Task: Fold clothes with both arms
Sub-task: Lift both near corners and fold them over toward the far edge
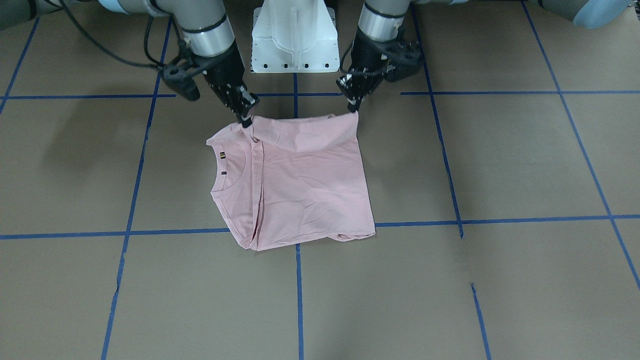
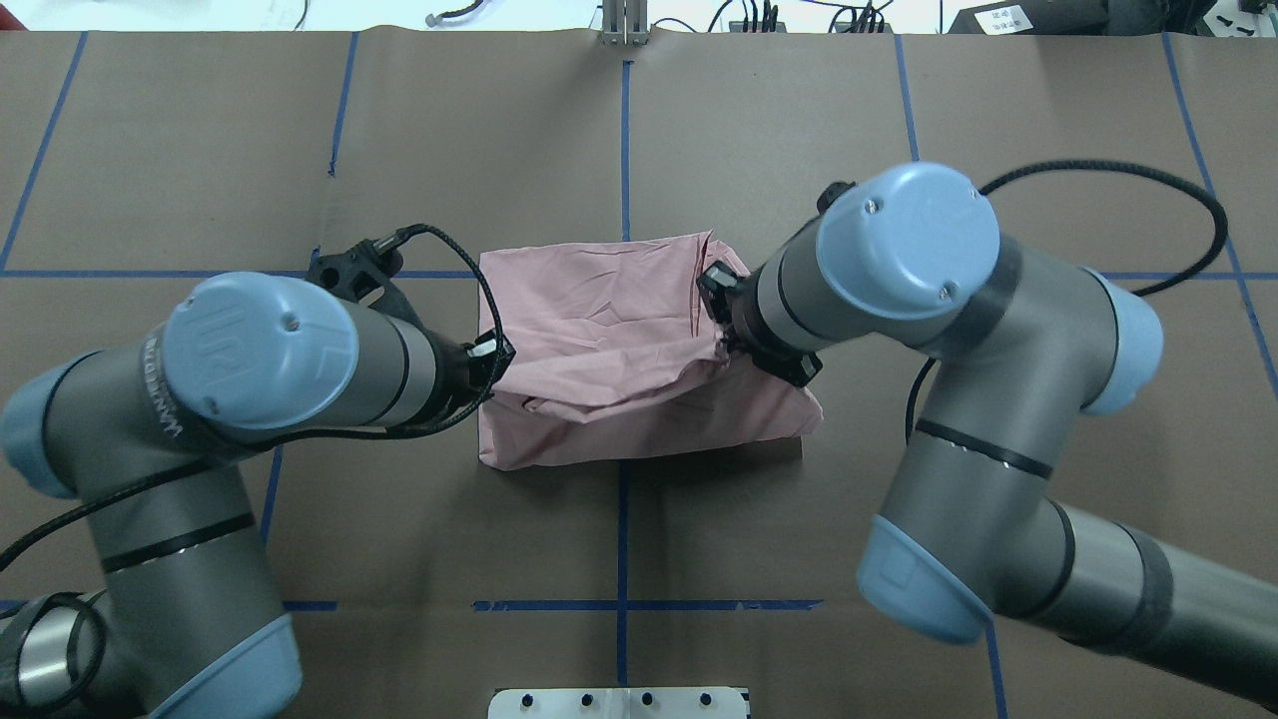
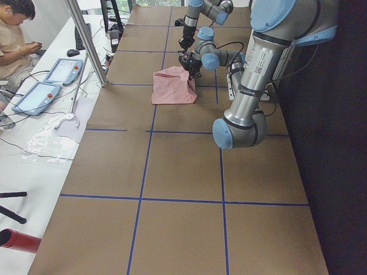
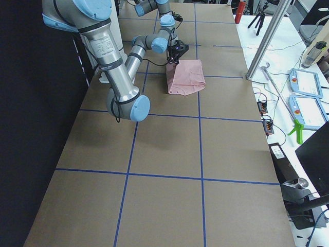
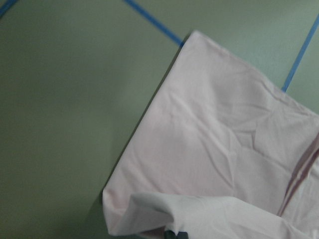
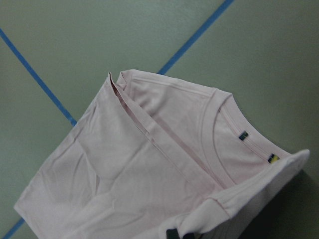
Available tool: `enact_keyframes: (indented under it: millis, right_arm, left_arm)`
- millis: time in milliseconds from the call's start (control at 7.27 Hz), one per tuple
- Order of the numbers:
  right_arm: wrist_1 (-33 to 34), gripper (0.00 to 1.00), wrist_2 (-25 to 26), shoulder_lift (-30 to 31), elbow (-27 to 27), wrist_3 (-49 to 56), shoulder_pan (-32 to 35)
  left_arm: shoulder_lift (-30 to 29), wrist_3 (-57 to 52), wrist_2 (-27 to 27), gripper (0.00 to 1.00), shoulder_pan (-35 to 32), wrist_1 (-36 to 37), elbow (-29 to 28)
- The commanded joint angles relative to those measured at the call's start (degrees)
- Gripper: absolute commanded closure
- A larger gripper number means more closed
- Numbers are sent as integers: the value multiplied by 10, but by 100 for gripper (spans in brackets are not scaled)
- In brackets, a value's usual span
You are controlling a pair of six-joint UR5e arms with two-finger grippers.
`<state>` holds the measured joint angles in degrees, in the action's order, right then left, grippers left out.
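The pale pink T-shirt (image 1: 300, 180) lies folded on the brown table, with its neckline and small tag toward the robot's right; the Snoopy print is hidden. My left gripper (image 1: 354, 106) is shut on the shirt's corner nearest the robot and holds it raised. My right gripper (image 1: 246, 120) is shut on the other near corner, by the collar. From overhead, the shirt (image 2: 609, 350) hangs between the left gripper (image 2: 496, 361) and the right gripper (image 2: 721, 300). The left wrist view shows the lifted edge of the shirt (image 5: 214, 149). The right wrist view shows the collar side of the shirt (image 6: 139, 169).
The white pedestal base (image 1: 295, 37) stands just behind the shirt. Blue tape lines (image 1: 300, 290) grid the table. In the exterior left view a metal post (image 3: 86, 40), control tablets (image 3: 49, 80) and a seated person (image 3: 14, 34) are beyond the table's left edge.
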<state>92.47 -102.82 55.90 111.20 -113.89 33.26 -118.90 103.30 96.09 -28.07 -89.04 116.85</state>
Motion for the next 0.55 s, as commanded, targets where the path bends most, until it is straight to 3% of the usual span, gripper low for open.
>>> enact_keyframes:
  millis: [0, 138, 413]
  right_arm:
    - [-77, 100, -2, -37, -117, 10, 26]
    - [-124, 100, -2, -50, -164, 9, 27]
    - [-132, 100, -10, -76, -214, 12, 37]
  left_arm:
    - [-6, -91, -13, 100, -26, -37, -56]
    - [-7, -92, -16, 100, -40, -72, -83]
    - [-23, -128, -30, 100, -50, -108, -131]
